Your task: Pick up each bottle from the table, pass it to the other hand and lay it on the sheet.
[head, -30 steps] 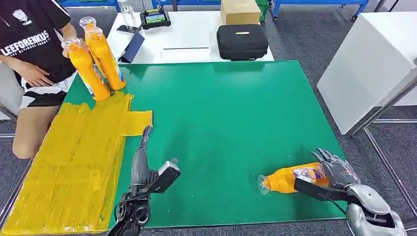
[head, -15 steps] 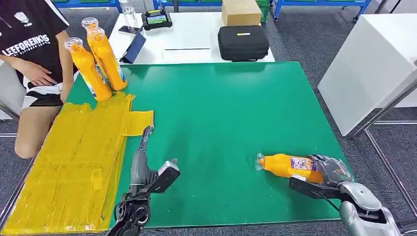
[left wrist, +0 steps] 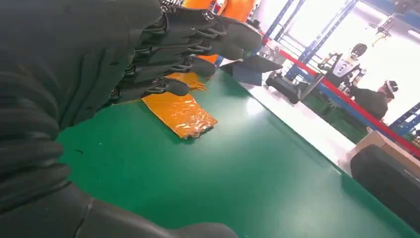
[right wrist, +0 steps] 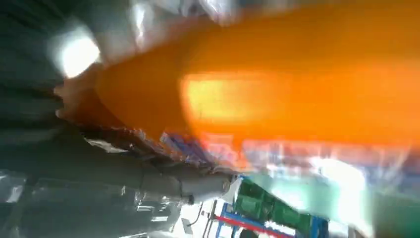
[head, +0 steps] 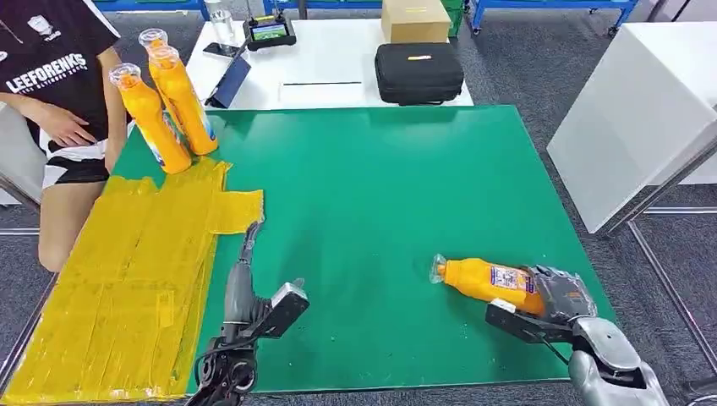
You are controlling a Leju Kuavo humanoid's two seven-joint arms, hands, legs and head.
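Orange plastic, close against my right wrist camera, says the grasp has taken: the orange juice bottle with a clear cap sits in my right hand, fingers wrapped round its base end. Over the last second it has swung from pointing down-left to pointing up-left and come inward across the green table mat (I judge it not yet lifted, still resting on the mat). So the grasp looks done and the lift comes next.

My left hand has barely moved; it waits over the mat's near edge, just beside the crinkled yellow sheet, fingers stretched out and holding nothing.

Counting: one bottle in hand, none lying on the sheet yet. Farther off, three more upright orange bottles cluster at the sheet's far corner, so four in all. Beyond them a person sits at the table's left.
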